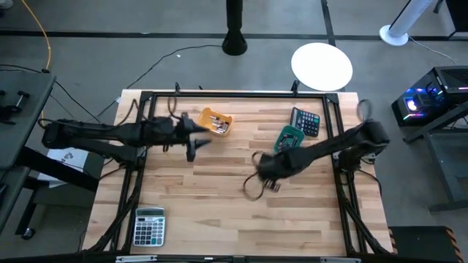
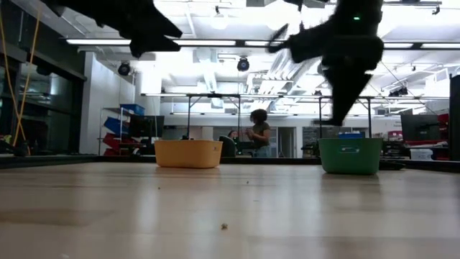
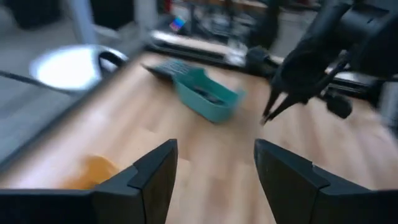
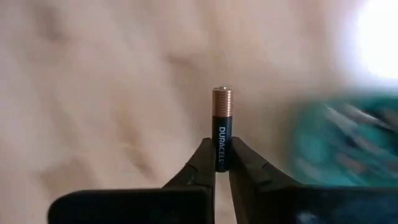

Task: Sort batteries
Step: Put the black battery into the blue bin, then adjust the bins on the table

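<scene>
Right wrist view: right end effector [image 4: 222, 163] pinching battery [image 4: 222, 127]; left end effector [image 3: 214, 163] half open.

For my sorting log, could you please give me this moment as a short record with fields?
right pincer: shut on a Duracell battery, held above the table, near the teal tray
left pincer: open, empty, beside the yellow tray
teal tray contents: batteries, blurred
calculators: black one by the teal tray, grey one at the near left corner
</scene>
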### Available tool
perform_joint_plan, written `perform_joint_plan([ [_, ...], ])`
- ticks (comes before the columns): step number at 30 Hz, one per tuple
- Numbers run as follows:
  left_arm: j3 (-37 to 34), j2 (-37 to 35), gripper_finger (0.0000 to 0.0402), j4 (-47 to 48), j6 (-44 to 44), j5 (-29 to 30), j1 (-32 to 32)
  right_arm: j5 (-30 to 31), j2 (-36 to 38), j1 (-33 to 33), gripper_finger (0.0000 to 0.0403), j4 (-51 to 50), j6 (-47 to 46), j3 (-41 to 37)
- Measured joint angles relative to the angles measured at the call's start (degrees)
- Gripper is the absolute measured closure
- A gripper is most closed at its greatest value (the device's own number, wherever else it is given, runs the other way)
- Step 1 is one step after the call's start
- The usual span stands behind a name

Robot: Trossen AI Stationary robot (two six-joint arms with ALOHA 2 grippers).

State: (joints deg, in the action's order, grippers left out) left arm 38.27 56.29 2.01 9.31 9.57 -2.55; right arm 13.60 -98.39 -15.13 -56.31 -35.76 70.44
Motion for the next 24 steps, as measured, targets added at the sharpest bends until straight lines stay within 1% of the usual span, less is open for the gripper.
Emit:
perform_joint_plan([
  [2,0.0,-1.5,0.0197,0.3,-2.2,2.2,-1.9,2.4,5.0,2.7,0.0395,-4.7,-1.8,-2.2],
  [5,0.0,-2.0,0.0197,0.3,-1.9,2.7,-5.4,3.4,13.7,7.5,0.0398,-6.0,-5.0,-6.6],
  [9,0.0,-0.3,0.0197,1.4,1.1,2.3,-9.5,1.7,22.0,13.1,0.0399,-5.2,-9.9,-13.9],
  [11,0.0,1.3,0.0197,1.6,1.9,0.8,-11.2,1.5,24.9,15.1,0.0399,-5.0,-13.4,-16.8],
  [14,0.0,4.6,0.0198,1.0,2.9,-1.2,-13.5,1.4,27.3,17.7,0.0388,-0.5,-17.4,-20.7],
  [18,0.0,9.7,0.0198,0.5,4.2,-1.8,-16.3,-0.2,28.8,19.9,0.035,6.4,-18.1,-22.9],
  [22,0.0,14.2,0.0198,-1.1,6.7,-2.2,-18.2,0.0,28.8,21.7,0.0306,8.5,-18.3,-23.4],
  [24,0.0,16.3,0.02,-2.8,7.1,-3.9,-18.8,0.0,28.8,22.6,0.0283,8.4,-18.3,-23.4],
])
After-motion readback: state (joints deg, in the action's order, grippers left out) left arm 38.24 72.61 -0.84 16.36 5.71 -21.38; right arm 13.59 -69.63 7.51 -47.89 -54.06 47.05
